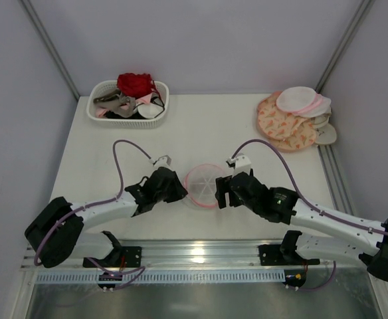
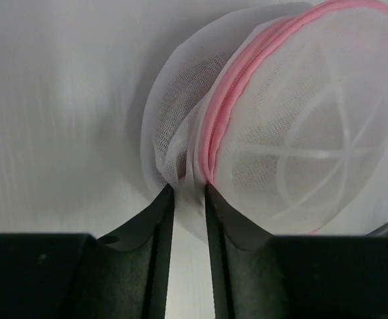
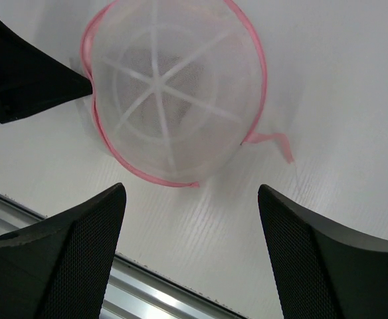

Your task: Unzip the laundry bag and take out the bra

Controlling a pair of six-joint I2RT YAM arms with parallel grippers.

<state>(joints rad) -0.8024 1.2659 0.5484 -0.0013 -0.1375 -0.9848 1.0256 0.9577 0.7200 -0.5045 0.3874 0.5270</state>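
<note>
The laundry bag (image 1: pixel 204 185) is a small round dome of white mesh with a pink zipper rim, lying on the table between my two grippers. In the left wrist view it (image 2: pixel 300 133) lies flat, with a fold of mesh by the zipper caught between the tips of my left gripper (image 2: pixel 189 191). From the top, that gripper (image 1: pixel 183 193) touches the bag's left edge. My right gripper (image 3: pixel 191 193) is open wide just short of the bag (image 3: pixel 171 86), touching nothing. A pink zipper tail (image 3: pixel 274 143) trails off the rim. The bra is hidden.
A white slotted basket (image 1: pixel 129 100) with a red garment and other items stands at the back left. Peach-patterned round pouches (image 1: pixel 287 119) are stacked at the back right. An aluminium rail (image 1: pixel 194 256) runs along the near edge.
</note>
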